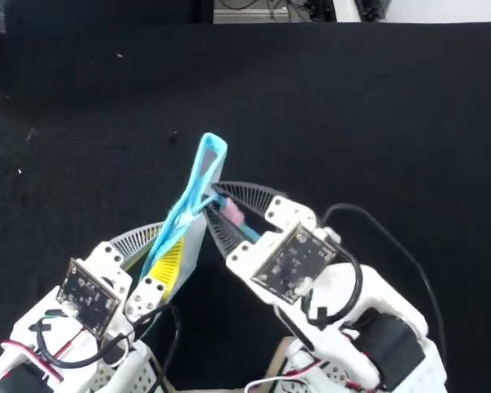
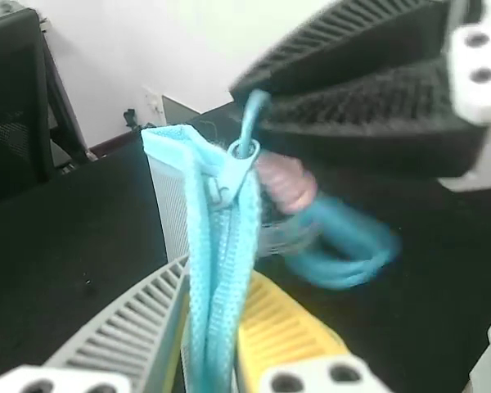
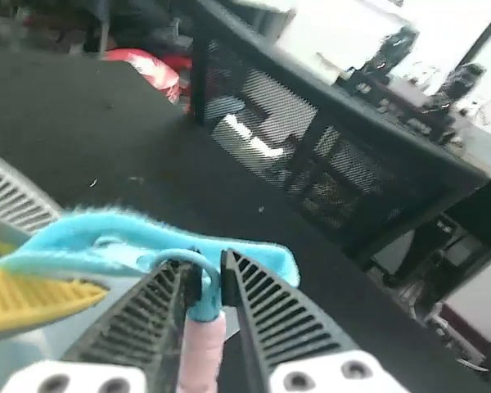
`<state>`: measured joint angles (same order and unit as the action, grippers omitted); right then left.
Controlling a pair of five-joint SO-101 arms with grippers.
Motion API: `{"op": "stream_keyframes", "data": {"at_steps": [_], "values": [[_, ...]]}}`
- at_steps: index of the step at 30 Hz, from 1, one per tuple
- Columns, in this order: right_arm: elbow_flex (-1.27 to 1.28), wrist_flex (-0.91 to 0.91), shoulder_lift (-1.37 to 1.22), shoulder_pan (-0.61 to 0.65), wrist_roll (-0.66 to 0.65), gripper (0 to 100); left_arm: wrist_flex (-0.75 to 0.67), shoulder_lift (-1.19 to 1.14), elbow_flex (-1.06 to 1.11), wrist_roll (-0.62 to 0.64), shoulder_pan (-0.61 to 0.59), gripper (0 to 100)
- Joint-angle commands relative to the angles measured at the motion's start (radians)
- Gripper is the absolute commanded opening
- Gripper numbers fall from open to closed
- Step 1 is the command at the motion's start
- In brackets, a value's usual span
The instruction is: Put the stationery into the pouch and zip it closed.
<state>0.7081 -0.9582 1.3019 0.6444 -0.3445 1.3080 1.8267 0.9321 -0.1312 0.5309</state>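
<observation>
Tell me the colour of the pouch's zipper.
The zipper is light blue, clearest in the left wrist view.

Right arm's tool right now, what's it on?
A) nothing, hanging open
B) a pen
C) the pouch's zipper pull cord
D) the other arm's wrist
C: in the right wrist view the right tool is shut on the blue pull cord, just above its pink bead, right at the pouch.
</observation>
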Motion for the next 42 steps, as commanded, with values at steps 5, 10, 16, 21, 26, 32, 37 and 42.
{"op": "stream_keyframes", "data": {"at_steps": [5,10,16,21,26,32,37,42], "values": [[-0.061,0.132,-0.065,-0.097,0.054,1.1,0.009,0.0,0.03,0.005,0.007,3],[-0.058,0.172,-0.12,-0.172,0.055,1.1,0.009,0.0,0.03,0.005,0.007,3],[-0.058,0.175,-0.15,-0.218,0.049,1.1,0.009,0.0,0.027,0.005,0.007,3],[-0.054,0.227,-0.191,-0.278,0.049,1.1,0.009,0.0,0.027,0.005,0.007,3],[-0.056,0.224,-0.222,-0.276,0.049,1.1,0.011,0.0,0.025,0.005,0.007,3],[-0.013,0.295,-0.229,-0.281,0.049,1.1,0.011,0.0,0.025,0.003,0.007,3],[0.076,0.379,-0.229,-0.282,0.009,1.1,0.011,0.0,0.024,0.003,0.007,3],[0.131,0.408,-0.229,-0.311,-0.02,1.1,0.011,0.0,0.024,0.003,0.007,3]]}}
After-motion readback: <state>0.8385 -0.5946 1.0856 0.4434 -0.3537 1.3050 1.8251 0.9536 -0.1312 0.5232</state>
